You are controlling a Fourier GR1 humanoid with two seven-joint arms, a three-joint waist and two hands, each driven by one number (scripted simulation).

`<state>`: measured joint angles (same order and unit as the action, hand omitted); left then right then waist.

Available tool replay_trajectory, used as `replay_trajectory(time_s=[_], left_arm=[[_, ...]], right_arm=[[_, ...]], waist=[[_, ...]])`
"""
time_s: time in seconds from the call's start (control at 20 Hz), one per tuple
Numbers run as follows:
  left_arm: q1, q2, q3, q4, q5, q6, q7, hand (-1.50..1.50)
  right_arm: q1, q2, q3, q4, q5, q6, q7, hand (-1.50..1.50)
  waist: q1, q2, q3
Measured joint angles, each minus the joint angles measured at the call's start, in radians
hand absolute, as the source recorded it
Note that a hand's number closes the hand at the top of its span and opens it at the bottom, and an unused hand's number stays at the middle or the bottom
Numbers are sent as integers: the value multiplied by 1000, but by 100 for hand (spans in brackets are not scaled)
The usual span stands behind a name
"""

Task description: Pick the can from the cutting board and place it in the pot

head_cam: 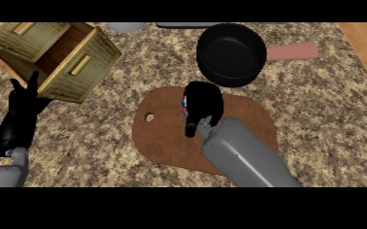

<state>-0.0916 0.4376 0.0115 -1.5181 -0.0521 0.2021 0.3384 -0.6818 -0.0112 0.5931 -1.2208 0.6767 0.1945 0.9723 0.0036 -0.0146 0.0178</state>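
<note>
A brown cutting board (pixel 165 140) with a hole near its left edge lies in the middle of the counter. My right hand (pixel 202 102) is over the board's upper part, curled round the can (pixel 185 110), of which only a blue, red and white sliver shows at the hand's left side. The black pot (pixel 231 54) with a pink handle (pixel 292 52) stands just beyond the board, up and to the right of the hand. My left hand (pixel 20 111) rests open at the left edge, fingers up.
A wooden drawer box (pixel 61 58), its drawer pulled open, stands at the back left near my left hand. A grey bowl (pixel 126 27) and a dark flat object (pixel 179 25) sit along the back edge. A wooden strip (pixel 355 39) borders the counter's right side.
</note>
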Motion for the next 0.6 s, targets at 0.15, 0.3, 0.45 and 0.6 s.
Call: replay_trajectory(time_s=[0.15, 0.3, 0.45, 0.6], left_arm=[[-2, -4, 4, -7, -2, -3, 12, 0], [3, -7, 13, -17, 3, -10, 15, 0], [2, -8, 18, -17, 1, -19, 21, 0], [18, -8, 29, -30, -6, -9, 29, 0]], right_arm=[[-24, -3, 6, 21, 39, -2, -12, 150], [-40, -4, 10, 25, 78, -9, -23, 150], [-47, -4, 17, 13, 119, -19, -25, 150], [-6, -155, -28, -45, 93, -2, -149, 150]], waist=[[1, 2, -1], [2, 5, -3], [0, 4, -3], [-15, 4, -2]])
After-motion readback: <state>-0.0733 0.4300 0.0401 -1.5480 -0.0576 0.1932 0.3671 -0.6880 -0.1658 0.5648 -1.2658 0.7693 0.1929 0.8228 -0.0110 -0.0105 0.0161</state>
